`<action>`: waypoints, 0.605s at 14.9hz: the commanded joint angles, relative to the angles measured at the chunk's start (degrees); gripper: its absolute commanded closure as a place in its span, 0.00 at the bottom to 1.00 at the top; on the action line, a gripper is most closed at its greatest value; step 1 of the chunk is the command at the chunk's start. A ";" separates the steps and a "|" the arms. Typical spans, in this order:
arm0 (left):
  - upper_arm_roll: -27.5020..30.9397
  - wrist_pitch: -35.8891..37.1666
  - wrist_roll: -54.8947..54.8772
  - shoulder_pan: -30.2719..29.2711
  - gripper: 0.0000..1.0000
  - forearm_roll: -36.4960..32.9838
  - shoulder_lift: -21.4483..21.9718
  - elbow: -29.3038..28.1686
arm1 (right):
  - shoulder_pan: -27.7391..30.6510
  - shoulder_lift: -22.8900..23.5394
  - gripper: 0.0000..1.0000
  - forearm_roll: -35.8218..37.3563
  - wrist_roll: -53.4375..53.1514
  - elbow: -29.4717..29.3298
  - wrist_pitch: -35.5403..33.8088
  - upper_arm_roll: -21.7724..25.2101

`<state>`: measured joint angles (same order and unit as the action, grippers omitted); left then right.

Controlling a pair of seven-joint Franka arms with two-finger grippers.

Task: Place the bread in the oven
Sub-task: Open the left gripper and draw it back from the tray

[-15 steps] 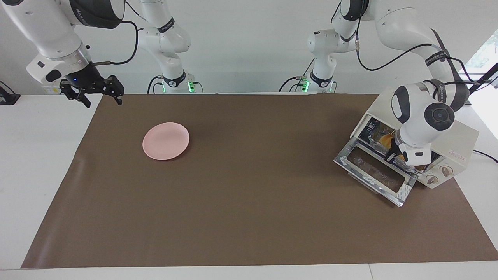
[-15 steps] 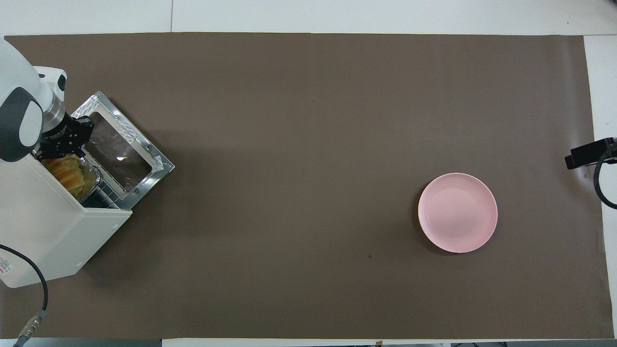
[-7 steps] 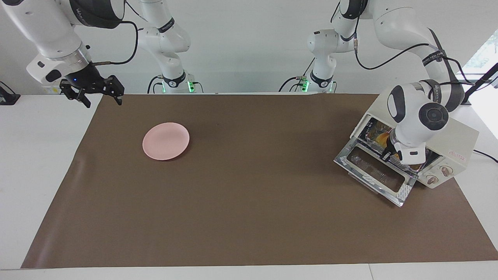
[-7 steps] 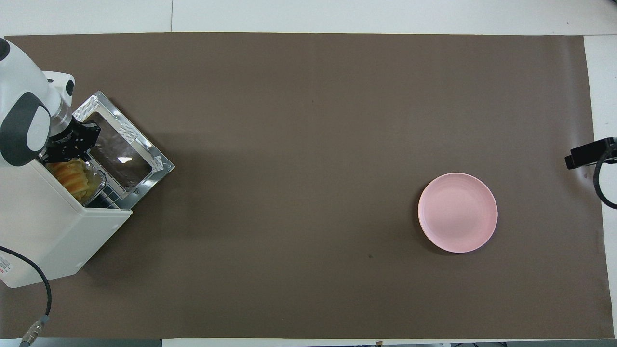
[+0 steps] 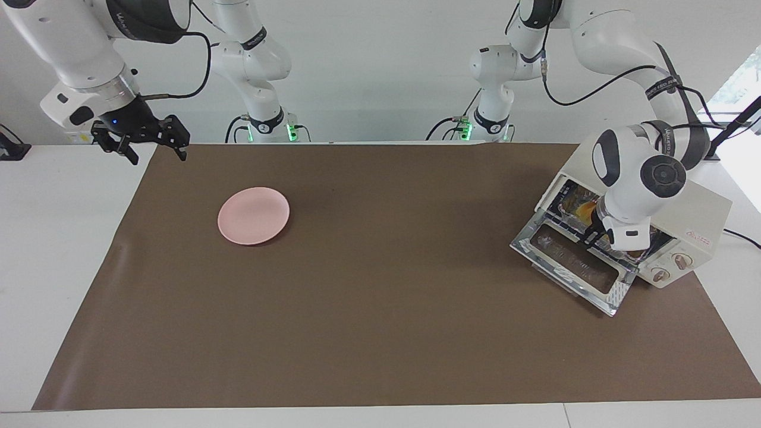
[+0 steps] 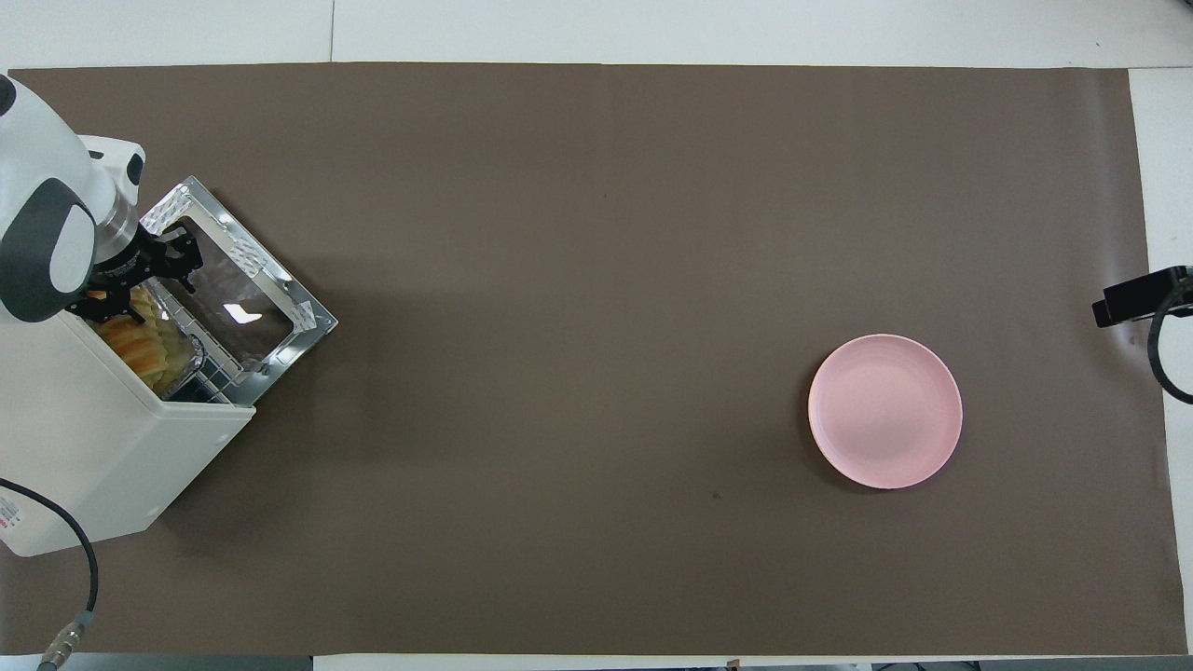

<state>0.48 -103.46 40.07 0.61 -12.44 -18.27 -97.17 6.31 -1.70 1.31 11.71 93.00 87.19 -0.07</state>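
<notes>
The right pincer [image 5: 151, 146] hangs with its fingers spread wide over the mat's edge at the right arm's end of the table [image 5: 53, 196], waiting and holding nothing. At the left arm's end the oven [image 6: 102, 447] stands with its glass door [image 6: 244, 300] folded down, the bread [image 6: 140, 340] lying in a foil tray [image 6: 191, 349] on its rack. The left pincer [image 6: 140, 280] sits at the oven's mouth over the bread, fingers parted and gripping nothing, while a pink plate [image 6: 884, 411] lies on the mat nearer to the robots than the right pincer.

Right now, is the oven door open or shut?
Open. The oven has its glass door folded down flat onto the table, and the bread shows inside through the opening.
</notes>
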 commanded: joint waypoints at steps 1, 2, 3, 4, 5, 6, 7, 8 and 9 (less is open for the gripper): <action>0.40 -0.69 -2.80 0.62 0.00 -1.35 1.57 0.58 | 0.19 -1.47 0.00 -0.78 -0.99 1.66 0.78 -0.20; 0.31 -0.69 -3.06 1.23 0.00 -1.44 1.57 0.84 | 0.19 -1.47 0.00 -0.78 -0.99 1.66 0.78 -0.20; 0.40 -0.78 -4.37 1.93 0.00 -1.44 1.66 1.19 | 0.19 -1.47 0.00 -0.78 -0.99 1.66 0.78 -0.20; 0.31 -1.21 -6.12 2.03 0.00 -1.36 1.74 1.72 | 0.19 -1.47 0.00 -0.78 -0.99 1.66 0.78 -0.20; 0.23 -1.83 -7.45 2.11 0.00 -1.18 1.75 2.42 | 0.19 -1.47 0.00 -0.78 -0.99 1.66 0.78 -0.20; 0.22 -2.27 -7.72 2.03 0.00 -1.01 1.92 3.12 | 0.19 -1.47 0.00 -0.78 -0.99 1.66 0.78 -0.20; 0.22 -2.10 -8.16 1.85 0.00 -1.00 2.70 3.91 | 0.19 -1.47 0.00 -0.78 -0.99 1.66 0.78 -0.20; 0.05 -1.83 -9.64 1.50 0.00 -0.66 4.45 4.44 | 0.19 -1.47 0.00 -0.78 -0.99 1.66 0.78 -0.20; -0.13 -1.48 -12.18 1.32 0.00 0.04 6.47 4.27 | 0.19 -1.47 0.00 -0.78 -0.99 1.66 0.78 -0.20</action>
<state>0.22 -105.11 31.75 2.09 -12.46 -16.19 -92.37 6.31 -1.70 1.30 11.71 93.00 87.19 -0.07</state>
